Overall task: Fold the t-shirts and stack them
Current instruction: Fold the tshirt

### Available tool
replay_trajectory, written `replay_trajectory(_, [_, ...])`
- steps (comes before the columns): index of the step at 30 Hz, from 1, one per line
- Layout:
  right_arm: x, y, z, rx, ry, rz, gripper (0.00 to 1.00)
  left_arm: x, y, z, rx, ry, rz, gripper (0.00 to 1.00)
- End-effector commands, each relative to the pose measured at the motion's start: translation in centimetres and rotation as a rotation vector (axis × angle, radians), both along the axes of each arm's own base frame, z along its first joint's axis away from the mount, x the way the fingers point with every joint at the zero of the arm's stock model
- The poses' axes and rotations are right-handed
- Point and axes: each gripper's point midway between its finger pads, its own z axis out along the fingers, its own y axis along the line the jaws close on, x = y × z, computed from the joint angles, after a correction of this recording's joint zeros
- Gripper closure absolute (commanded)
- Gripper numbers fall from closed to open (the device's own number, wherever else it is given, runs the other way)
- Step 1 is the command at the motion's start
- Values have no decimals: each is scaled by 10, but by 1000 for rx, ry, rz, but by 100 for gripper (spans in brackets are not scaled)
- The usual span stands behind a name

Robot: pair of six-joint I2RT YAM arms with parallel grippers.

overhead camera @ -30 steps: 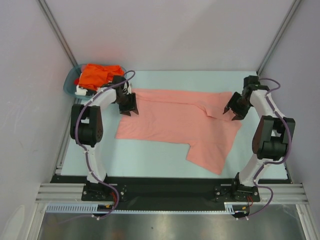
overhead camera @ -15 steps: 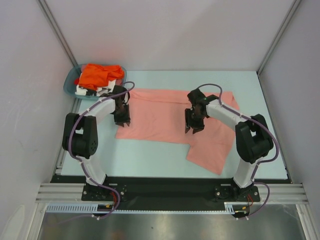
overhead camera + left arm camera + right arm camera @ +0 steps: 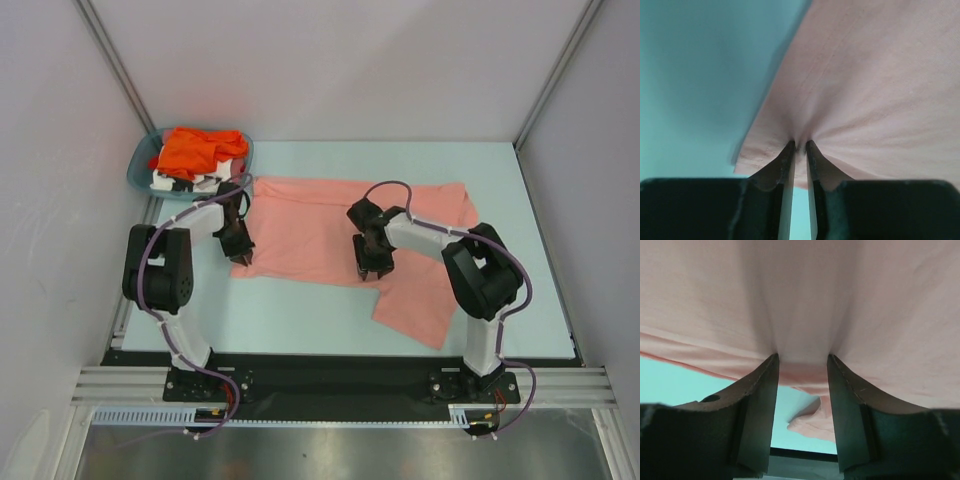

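Observation:
A salmon-pink t-shirt (image 3: 310, 230) lies spread flat across the teal table. My left gripper (image 3: 240, 256) is at its near-left corner. In the left wrist view that gripper (image 3: 800, 144) has its jaws pinched on the shirt's (image 3: 880, 90) edge, and creases fan out from the tips. My right gripper (image 3: 372, 268) sits on the near hem at mid-shirt. Seen from the right wrist, the right gripper (image 3: 802, 357) is partly shut, its tips pressed onto the pink cloth (image 3: 800, 290) with a ridge of cloth between them. An orange t-shirt (image 3: 195, 148) and a white t-shirt (image 3: 175, 180) lie in the basket.
The teal basket (image 3: 140, 165) stands at the far left corner, just behind my left arm. A loose flap of the pink shirt (image 3: 420, 310) hangs toward the near edge on the right. Grey walls close in the table on three sides.
My left gripper slid nearer along the shirt's left edge to its corner and closed on it. My right arm swung in from the shirt's right side to the middle of the near hem.

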Motion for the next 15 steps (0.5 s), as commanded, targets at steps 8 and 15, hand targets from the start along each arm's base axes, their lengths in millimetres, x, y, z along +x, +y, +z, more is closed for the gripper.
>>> replay_trajectory(8, [-68,-21,-23,-71,18,29,51,-107,9,-36,-65,240,188,79])
replay_trajectory(15, [-123,-19,-25,-33,46,59,51,-155,11,-40,-64,277,231,78])
